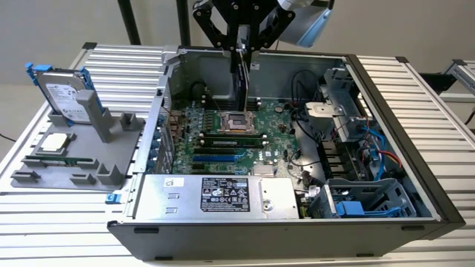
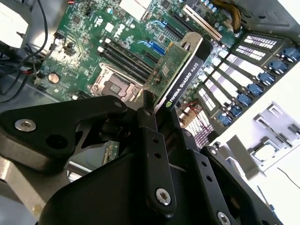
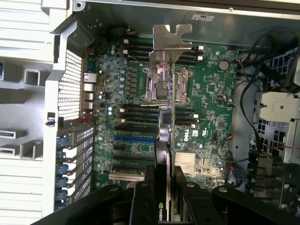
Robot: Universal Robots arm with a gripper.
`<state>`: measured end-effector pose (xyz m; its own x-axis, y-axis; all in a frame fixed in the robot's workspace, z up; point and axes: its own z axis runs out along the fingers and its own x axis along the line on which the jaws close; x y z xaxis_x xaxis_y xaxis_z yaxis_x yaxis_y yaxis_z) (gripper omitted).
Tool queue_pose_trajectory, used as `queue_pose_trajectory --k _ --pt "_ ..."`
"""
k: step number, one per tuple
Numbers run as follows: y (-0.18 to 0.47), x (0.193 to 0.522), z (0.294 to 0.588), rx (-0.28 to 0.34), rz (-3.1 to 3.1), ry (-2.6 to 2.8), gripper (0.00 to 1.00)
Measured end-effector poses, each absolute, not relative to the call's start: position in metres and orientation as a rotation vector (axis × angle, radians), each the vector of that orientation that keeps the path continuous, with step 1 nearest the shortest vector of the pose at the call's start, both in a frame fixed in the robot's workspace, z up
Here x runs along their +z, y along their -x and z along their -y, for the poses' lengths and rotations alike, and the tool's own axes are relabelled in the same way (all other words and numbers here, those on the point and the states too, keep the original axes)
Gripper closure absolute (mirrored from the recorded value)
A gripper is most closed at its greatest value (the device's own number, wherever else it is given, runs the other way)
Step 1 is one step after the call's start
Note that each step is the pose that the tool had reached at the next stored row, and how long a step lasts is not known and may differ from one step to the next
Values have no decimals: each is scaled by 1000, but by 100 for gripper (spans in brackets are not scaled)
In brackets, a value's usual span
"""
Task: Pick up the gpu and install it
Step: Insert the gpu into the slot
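Note:
My gripper [image 1: 242, 51] is shut on the gpu [image 1: 241, 83], which hangs edge-on above the motherboard [image 1: 222, 142] inside the open computer case [image 1: 386, 111]. In the second wrist view the gpu [image 2: 180, 70] shows its green board, black cooler and silver end bracket, clamped between the black fingers [image 2: 149, 122]. In the first wrist view the gpu [image 3: 168, 126] runs away from the gripper [image 3: 165, 185], with its bracket over the CPU socket [image 3: 152, 86]. The card stands clear of the expansion slots [image 3: 133, 150].
A grey fixture [image 1: 44, 175] at the exterior view's left holds a hard drive with blue rails [image 1: 63, 94], a processor [image 1: 53, 143] and a memory stick [image 1: 59, 162]. Inside the case are the power supply [image 1: 215, 194], cables [image 1: 304, 119] and a drive cage [image 1: 364, 200].

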<state>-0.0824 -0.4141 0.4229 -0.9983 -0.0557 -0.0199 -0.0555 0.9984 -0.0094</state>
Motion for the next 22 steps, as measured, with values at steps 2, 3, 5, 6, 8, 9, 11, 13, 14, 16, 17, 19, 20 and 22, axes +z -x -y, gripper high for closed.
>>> queue_pose_trajectory --k 2,3,5,6,8,9,11,13,14,16,17,19,20,22 --pt "82 423 414 -14 -3120 87 100" --pt "82 423 414 -14 -3120 88 100" --pt "82 423 414 -14 -3120 97 100" --pt "82 423 414 -14 -3120 105 100" --pt "82 423 414 -14 -3119 123 100" --pt "82 423 414 -13 -3118 132 100" --pt "82 423 414 -13 -3117 153 100" --pt "82 423 414 -13 -3116 175 100" --pt "82 423 414 -13 -3116 187 100" --pt "82 423 414 -13 -3114 212 100" --pt "82 423 414 -12 -3113 225 100" --pt "82 423 414 -12 -3111 251 100" --pt "82 423 414 -12 -3110 264 100" --pt "82 423 414 -12 -3107 289 100"
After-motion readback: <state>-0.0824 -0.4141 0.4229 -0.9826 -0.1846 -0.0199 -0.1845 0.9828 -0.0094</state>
